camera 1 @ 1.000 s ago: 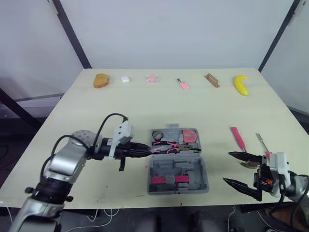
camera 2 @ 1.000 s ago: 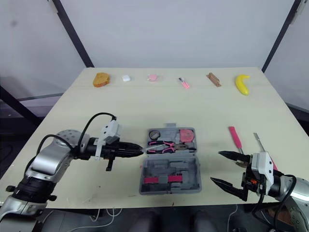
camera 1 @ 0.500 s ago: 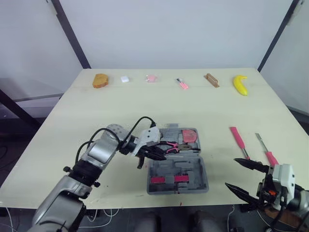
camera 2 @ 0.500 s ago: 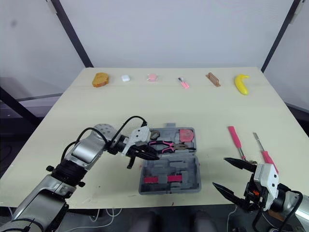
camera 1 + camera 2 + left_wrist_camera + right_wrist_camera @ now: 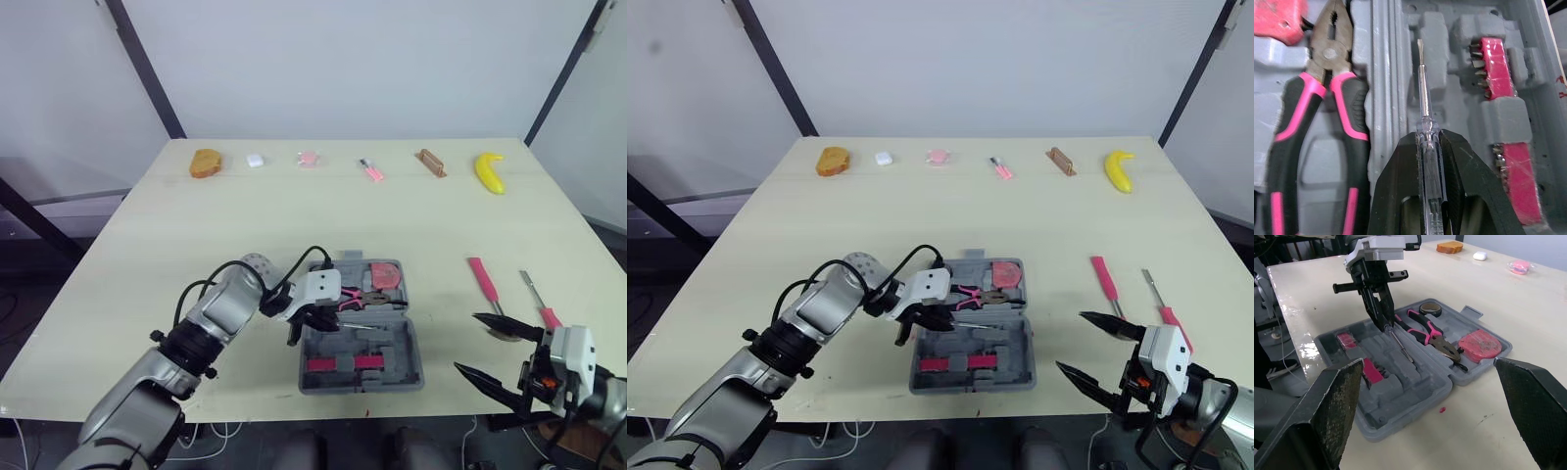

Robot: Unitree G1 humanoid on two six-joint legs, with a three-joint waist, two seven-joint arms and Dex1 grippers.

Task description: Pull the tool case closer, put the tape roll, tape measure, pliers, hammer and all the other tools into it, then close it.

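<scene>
My left gripper (image 5: 1429, 138) has crept further in over the open tool case (image 5: 412, 343), which sits at lower centre of the head view. Its fingers are clamped on a clear-handled screwdriver (image 5: 1423, 105), the tip over the grey moulded half (just beside the pliers (image 5: 1312, 112)). My right gripper (image 5: 493, 350) hangs at lower right, fingers spread wide and holding nothing. A pink-handled tool (image 5: 481, 278) lies on the table (image 5: 196, 225) above it.
</scene>
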